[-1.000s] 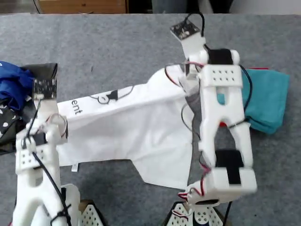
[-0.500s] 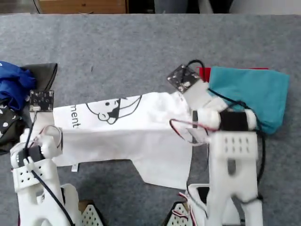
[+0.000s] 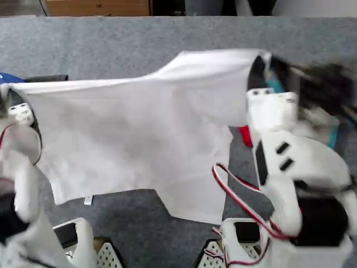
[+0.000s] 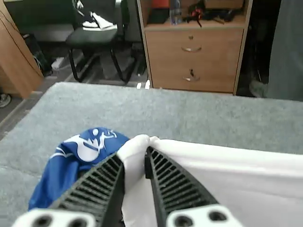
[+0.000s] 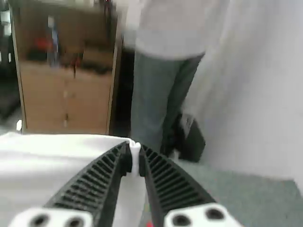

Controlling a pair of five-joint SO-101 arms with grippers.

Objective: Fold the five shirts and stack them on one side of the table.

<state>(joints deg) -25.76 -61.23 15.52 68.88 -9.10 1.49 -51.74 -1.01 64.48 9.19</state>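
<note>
Light, limp white cotton shirt (image 3: 139,128) hangs between left gripper (image 4: 134,156) and right gripper (image 5: 134,152), each pinching an upper corner, probably the surest hold.

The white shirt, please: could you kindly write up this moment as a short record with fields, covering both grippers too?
item: white shirt, spread wide, no print showing
left gripper: shut on one upper corner of the white shirt
right gripper: shut on the opposite upper corner
shirt position: upper edge stretched between the two grippers; lower edge appears to lie on the table
nearby: blue shirt, crumpled on the table beside the left gripper
fold state: not yet folded
</note>
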